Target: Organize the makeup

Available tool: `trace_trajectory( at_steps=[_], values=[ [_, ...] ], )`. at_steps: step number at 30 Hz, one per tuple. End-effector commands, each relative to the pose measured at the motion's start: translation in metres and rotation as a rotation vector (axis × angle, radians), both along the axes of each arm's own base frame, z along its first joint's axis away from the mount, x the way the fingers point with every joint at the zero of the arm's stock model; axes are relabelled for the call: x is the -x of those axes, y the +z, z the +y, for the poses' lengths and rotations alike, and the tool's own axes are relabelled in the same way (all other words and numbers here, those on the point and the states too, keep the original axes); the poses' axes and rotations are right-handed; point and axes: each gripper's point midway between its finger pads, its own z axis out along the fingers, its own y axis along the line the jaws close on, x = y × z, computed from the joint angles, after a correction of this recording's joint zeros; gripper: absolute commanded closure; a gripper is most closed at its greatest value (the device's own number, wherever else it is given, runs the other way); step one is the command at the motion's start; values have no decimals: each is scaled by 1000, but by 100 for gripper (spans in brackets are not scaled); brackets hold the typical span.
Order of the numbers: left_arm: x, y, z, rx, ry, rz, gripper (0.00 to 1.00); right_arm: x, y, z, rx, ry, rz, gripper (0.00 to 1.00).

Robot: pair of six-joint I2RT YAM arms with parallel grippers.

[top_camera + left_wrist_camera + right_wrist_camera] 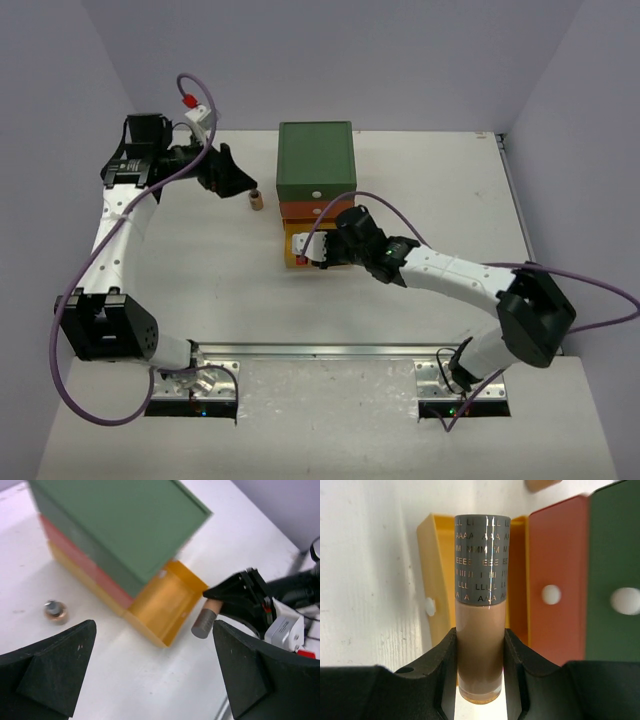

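At the far left we see the left gripper (228, 178) with its jaws spread wide and nothing between them, hovering over the white table (420, 180). Just to its right a small peach tube (256, 200) stands upright on the table, dark cap up and long axis vertical. It sits near the left side of the three-drawer box (315, 160) and apart from it. In the box, the green drawer (615, 580) and the orange drawer (557, 580) are shut, so we cannot tell what they hold. The bottom yellow drawer (165, 602) stands pulled out toward the arms, and the part of its inside that the left wrist view shows us is plain yellow floor. Over the front end of that drawer is the right gripper (318, 250), clenched on a grey-capped tube (481, 605), its two black fingers (440, 670) pressing the peach body from either side. The tube's long axis runs across the fingers, with the lettered grey cap sticking out to one side, toward the left gripper's side, and the clear base just on the other side of the fingertips. From the left wrist view we see it tilted, cap end lowest and just beside the drawer's front corner. We cannot tell whether the cap touches the drawer.
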Motion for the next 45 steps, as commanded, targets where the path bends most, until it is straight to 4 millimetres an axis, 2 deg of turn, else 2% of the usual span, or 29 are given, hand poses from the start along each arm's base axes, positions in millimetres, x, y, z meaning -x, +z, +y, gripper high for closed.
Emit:
trace_trajectory(
  at_steps=[1, 3, 5, 6, 10, 13, 15, 16, 17, 19, 21, 23, 28, 37, 41, 45],
  values=[
    [-44, 5, 29, -71, 212, -89, 0, -48, 10, 7, 13, -74, -83, 100],
    [-59, -17, 50, -157, 322, -76, 0, -64, 5, 12, 29, -96, -84, 100],
    [-67, -34, 63, -212, 378, -63, 0, -75, -8, 16, 65, -97, -82, 100],
    [-72, -49, 72, -246, 419, -46, 0, -77, -18, 16, 90, -94, -75, 100],
    [-74, -92, 79, -309, 411, 21, 1, -87, -34, 14, 147, -117, -85, 98],
    [-71, -132, 77, -355, 343, 78, 8, -89, -44, 11, 176, -125, -81, 82],
    [-71, -148, 77, -375, 329, 105, 11, -87, -46, 11, 170, -122, -69, 72],
    [-72, -163, 78, -402, 319, 127, 13, -85, -48, 11, 164, -127, -56, 62],
    [-74, -172, 78, -438, 316, 131, 15, -84, -47, 11, 155, -136, -48, 53],
    [-80, -188, 77, -529, 306, 119, 17, -85, -41, 13, 136, -151, -41, 43],
    [-85, -196, 65, -574, 270, 85, 16, -86, -35, 14, 113, -165, -37, 38],
    [-93, -209, 68, -583, 299, 106, 16, -85, -27, 13, 95, -172, -43, 38],
    [-113, -227, 67, -569, 353, 137, 18, -77, -16, 8, 79, -172, -33, 37],
    [-148, -240, 55, -512, 433, 135, 26, -48, 14, -5, -28, -182, -1, 36],
    [-155, -244, 38, -503, 393, 121, 28, -38, 22, -12, -74, -202, 10, 36],
    [-160, -250, 33, -475, 397, 127, 33, -29, 25, -20, -104, -223, 21, 35]
  ],
)
